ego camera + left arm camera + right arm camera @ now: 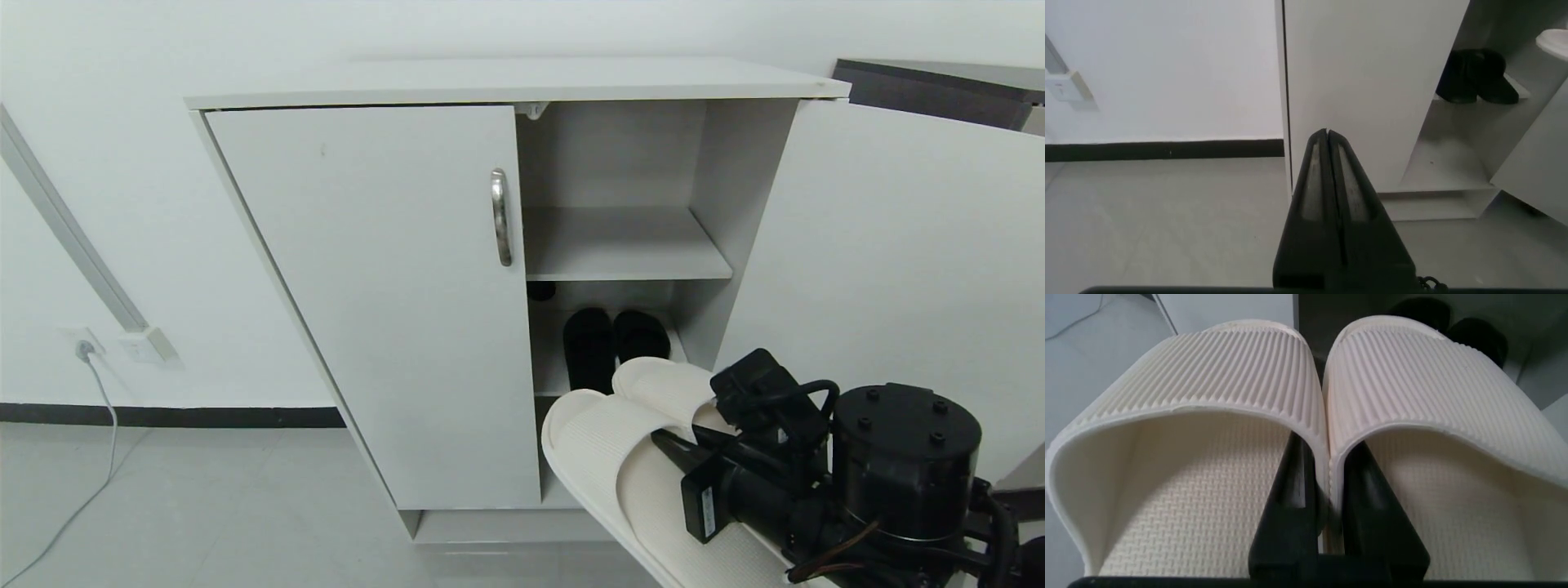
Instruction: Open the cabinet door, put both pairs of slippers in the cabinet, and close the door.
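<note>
The white cabinet [367, 302] has its right door [890, 269] swung open and its left door closed. A pair of black slippers [614, 343] lies on the lower shelf; in the left wrist view the black slippers [1476, 75] sit at the upper right. My right gripper [682, 449] is shut on a pair of cream ribbed slippers [629, 441], held side by side in front of the opening, toes toward the cabinet. Its fingers [1298, 490] pinch the inner walls of the cream slippers [1225, 392]. My left gripper [1328, 139] is shut and empty, low over the floor before the closed door.
An empty upper shelf [620, 245] sits above the black pair. A metal handle [500, 216] is on the closed left door. A wall socket with a grey cable [86, 351] is at the left. Grey floor [204, 506] lies in front.
</note>
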Robot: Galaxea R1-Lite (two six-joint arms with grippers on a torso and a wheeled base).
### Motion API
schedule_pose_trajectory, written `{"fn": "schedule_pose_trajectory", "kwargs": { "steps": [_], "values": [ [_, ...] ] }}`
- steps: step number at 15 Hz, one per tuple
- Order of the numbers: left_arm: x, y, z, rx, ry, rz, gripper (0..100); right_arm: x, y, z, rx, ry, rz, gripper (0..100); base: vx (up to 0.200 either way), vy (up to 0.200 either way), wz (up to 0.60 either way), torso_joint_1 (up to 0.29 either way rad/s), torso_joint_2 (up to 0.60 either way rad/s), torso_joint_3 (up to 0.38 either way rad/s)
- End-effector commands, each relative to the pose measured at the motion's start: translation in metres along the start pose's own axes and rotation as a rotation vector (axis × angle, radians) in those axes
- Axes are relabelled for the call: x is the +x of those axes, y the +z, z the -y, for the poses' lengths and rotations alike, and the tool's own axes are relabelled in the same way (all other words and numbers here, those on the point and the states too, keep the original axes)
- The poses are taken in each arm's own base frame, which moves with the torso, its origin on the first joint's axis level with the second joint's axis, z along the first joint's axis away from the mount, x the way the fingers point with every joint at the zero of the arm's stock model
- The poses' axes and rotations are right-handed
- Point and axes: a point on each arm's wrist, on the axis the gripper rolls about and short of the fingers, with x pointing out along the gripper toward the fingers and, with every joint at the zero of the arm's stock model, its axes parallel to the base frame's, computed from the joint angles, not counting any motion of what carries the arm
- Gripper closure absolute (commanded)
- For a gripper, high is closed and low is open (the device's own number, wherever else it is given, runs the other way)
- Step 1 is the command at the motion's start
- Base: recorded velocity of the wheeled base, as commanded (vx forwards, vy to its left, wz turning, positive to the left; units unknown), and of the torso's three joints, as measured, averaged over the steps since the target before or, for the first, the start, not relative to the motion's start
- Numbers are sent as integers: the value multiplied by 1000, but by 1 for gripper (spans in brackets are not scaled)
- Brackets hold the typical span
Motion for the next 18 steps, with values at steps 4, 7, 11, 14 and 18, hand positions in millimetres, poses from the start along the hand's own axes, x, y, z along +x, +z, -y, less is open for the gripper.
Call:
{"fn": "schedule_pose_trajectory", "kwargs": {
  "steps": [4, 7, 11, 14, 18],
  "values": [
    [0, 0, 0, -2, 2, 0, 100, 4, 2, -3, -30, -30, 7, 100, 0, 0, 0, 0, 0, 0],
    [0, 0, 0, 0, 2, 0, 100, 30, 28, -32, 24, -258, 62, 100, 0, 0, 0, 0, 0, 0],
    [0, 0, 0, 1, 2, 0, 100, 42, 76, -41, 93, -394, 53, 100, 0, 0, 0, 0, 0, 0],
    [0, 0, 0, 1, 2, 0, 100, 45, 103, -41, 111, -487, 49, 100, 0, 0, 0, 0, 0, 0],
    [0, 0, 0, 1, 2, 0, 100, 56, 107, -31, 114, -540, 46, 100, 0, 0, 0, 0, 0, 0]
  ]
}}
